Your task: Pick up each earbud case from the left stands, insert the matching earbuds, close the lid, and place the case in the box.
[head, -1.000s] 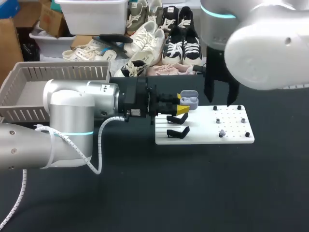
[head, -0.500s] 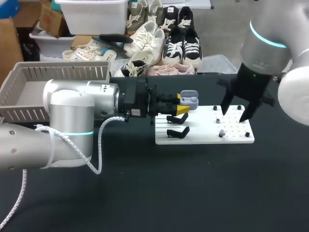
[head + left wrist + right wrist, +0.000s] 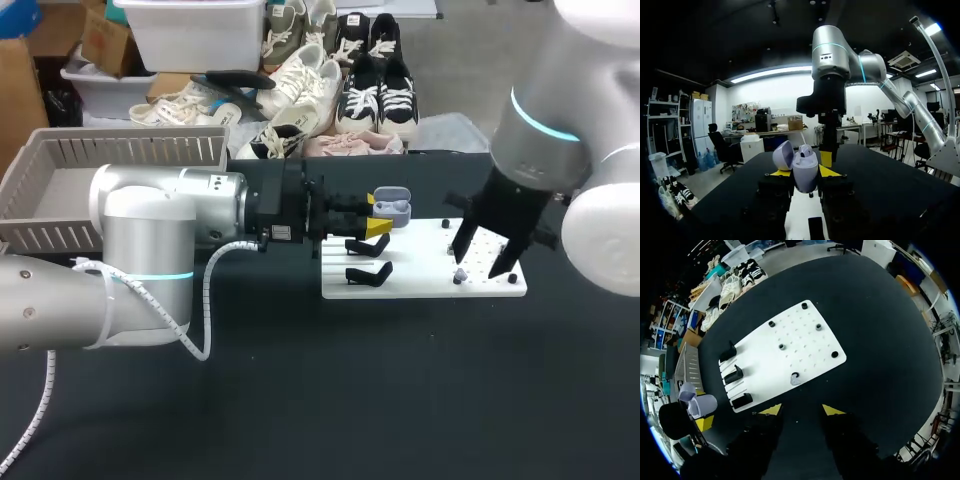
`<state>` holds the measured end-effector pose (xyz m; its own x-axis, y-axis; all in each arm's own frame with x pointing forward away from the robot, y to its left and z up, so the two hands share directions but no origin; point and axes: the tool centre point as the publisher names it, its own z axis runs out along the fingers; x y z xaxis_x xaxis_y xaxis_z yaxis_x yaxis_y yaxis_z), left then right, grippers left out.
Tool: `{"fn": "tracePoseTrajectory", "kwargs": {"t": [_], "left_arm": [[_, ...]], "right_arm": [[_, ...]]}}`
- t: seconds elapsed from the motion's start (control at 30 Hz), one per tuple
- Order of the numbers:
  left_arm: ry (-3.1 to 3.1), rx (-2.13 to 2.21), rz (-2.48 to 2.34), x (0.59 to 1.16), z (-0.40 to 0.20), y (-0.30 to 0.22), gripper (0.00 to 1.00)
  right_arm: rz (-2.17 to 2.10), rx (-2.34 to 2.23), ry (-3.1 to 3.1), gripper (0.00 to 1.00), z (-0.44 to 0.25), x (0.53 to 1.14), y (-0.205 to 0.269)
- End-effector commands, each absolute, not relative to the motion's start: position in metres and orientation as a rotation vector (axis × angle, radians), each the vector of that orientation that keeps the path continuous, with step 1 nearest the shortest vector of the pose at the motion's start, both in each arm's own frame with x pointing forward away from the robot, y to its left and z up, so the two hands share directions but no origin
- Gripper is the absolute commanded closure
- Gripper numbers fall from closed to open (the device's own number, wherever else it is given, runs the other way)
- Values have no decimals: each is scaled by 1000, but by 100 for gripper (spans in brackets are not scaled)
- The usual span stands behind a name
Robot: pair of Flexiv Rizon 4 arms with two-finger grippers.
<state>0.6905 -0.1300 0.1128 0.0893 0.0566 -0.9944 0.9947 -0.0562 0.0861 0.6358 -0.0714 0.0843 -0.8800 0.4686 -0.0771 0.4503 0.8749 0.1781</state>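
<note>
Head view, left jaws level, clasping case (image 3: 393,208)

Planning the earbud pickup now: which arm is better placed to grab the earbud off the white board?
Right. The right gripper hangs open over the earbud on the white board; the left gripper is shut on the open earbud case.

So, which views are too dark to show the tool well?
Left wrist view: left tool in deep shadow, only yellow tips and lilac case stand out. Right wrist view: right tool likewise dark, white board brightly lit. Head view: evenly lit.
</note>
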Motion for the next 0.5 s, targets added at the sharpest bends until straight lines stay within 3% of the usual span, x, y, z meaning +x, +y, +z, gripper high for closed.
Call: {"fn": "tracePoseTrajectory", "kwargs": {"t": [0.03, 0.2, 0.5], "left_arm": [[1159, 1334, -1156, 691, 112, -130, 100], [1159, 1334, -1156, 691, 112, -130, 100], [1159, 1334, -1156, 691, 112, -130, 100]], "right_arm": [[216, 727, 2913, 54, 74, 639, -65], [237, 733, 2879, 51, 63, 643, -67], [249, 747, 2832, 54, 49, 653, -68]]}}
